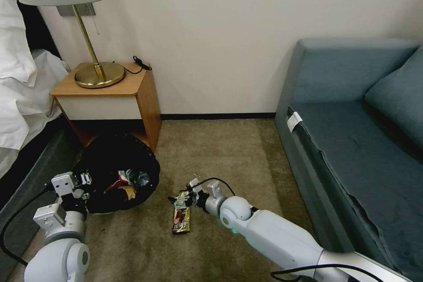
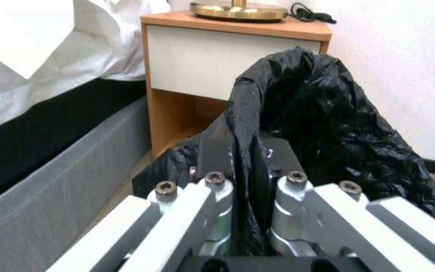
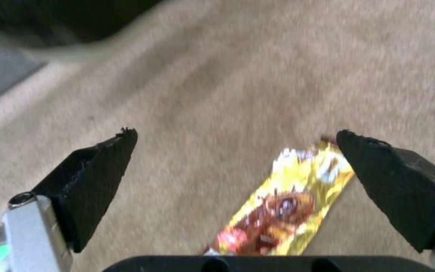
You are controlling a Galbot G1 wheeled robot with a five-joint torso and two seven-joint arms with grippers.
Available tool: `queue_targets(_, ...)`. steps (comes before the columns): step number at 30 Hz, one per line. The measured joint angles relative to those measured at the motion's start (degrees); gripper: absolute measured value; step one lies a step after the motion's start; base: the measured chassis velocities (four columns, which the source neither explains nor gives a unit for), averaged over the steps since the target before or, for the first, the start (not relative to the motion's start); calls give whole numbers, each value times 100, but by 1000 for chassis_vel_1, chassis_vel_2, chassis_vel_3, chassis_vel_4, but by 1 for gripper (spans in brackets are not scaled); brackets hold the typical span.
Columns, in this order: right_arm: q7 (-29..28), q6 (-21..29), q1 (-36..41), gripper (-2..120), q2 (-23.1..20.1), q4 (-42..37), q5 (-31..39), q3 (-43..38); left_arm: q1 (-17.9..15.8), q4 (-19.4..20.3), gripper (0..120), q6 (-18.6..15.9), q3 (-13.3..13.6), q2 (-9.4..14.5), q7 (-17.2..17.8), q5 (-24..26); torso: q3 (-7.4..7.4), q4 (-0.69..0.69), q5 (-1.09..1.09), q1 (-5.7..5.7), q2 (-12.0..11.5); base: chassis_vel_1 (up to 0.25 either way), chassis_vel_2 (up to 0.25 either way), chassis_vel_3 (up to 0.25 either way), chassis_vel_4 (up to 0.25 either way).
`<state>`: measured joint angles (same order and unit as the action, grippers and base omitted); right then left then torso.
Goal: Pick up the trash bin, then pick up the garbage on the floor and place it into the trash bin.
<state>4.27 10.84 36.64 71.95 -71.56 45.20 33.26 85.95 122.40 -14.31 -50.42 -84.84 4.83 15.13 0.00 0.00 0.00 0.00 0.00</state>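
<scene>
The trash bin (image 1: pixel 115 175) was held tilted by the left gripper (image 2: pixel 245 189), jaws clamped on its liner, to receive litter. The right gripper (image 3: pixel 235 166) was poised, jaws apart, over the candy-bar wrapper (image 3: pixel 283 209).

Trash bin (image 1: pixel 115 176) before nightstand (image 1: pixel 110 97), candy wrapper (image 1: pixel 181 218) on carpet right of it, sofa (image 1: pixel 352 141) far right

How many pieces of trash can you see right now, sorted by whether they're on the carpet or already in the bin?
On the carpet: 1, the candy-bar wrapper, below the open right tool.
In the trash bin, held at its liner by the left tool: 3, the red-and-white wrapper, the tan-yellow wrapper, the clear bottle.
Total: 4
</scene>
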Motion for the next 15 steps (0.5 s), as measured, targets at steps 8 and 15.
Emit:
queue_targets(8, 74, -13, 244, 100, 113, 357, -204, 81, 42, 87, 5, 17, -5, -87, 12, -15, 0, 0, 0, 0, 0, 0, 0, 0, 0)
queue_targets(15, 205, -9, 211, 100, 215, 708, -177, 323, 51, 101, 5, 34, 1, -146, 13, -49, 0, 0, 0, 0, 0, 0, 0, 0, 0)
